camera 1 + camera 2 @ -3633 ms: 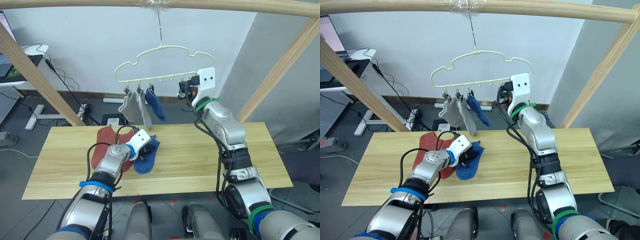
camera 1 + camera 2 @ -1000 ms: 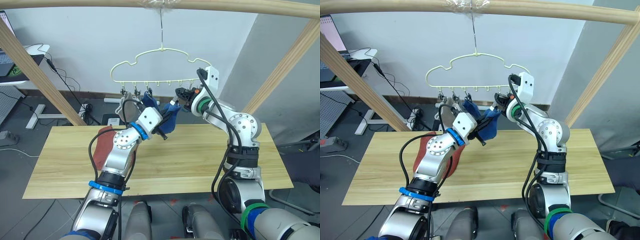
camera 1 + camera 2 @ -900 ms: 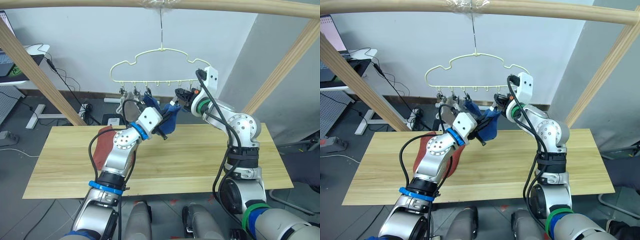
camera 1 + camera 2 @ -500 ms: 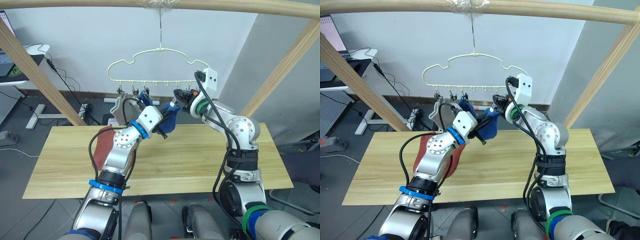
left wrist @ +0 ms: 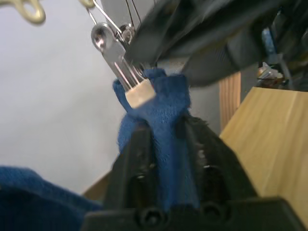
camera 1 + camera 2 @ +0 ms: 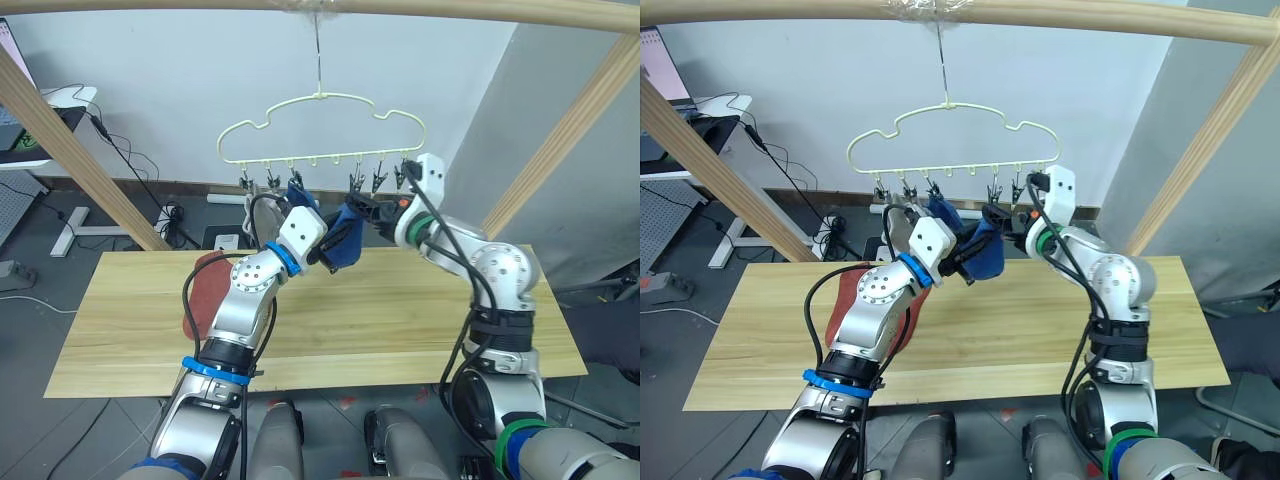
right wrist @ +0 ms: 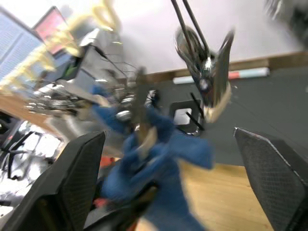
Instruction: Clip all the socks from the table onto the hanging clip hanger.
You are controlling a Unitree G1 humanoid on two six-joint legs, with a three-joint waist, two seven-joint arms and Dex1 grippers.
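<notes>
The left gripper (image 5: 166, 144) was clamped on a blue sock (image 6: 985, 255), holding it up just under the clip hanger (image 6: 320, 130), whose pale wire outline hung by its hook from the wooden pole (image 6: 320, 8) over the far side of the table (image 6: 400, 320). In the left wrist view the sock's bunched upper edge sat between the tan-tipped legs of one grey metal clip (image 5: 126, 79), so the clip seemed to have it or nearly so; whether it would bear the sock alone could not be told. The right gripper (image 7: 168, 159) sat just right of that sock, its fingers spread wide apart with nothing gripped between them. The sock looked soft, light and limp: it would fold and sag wherever it was not supported, so the sensible hold was close to the cuff edge, leaving a short lip of knit free above the fingers to feed into a clip. There was little weight to worry about, but thin knit could slip out of a shallow bite. Further left on the hanger another blue sock (image 6: 298, 195) and a light grey sock (image 6: 258, 212) hung from clips already. A rust-red sock (image 6: 203, 297) lay flat on the left part of the table. No bins or trays were involved; the hanger's clips were the only holders, and several on the right hung bare.
</notes>
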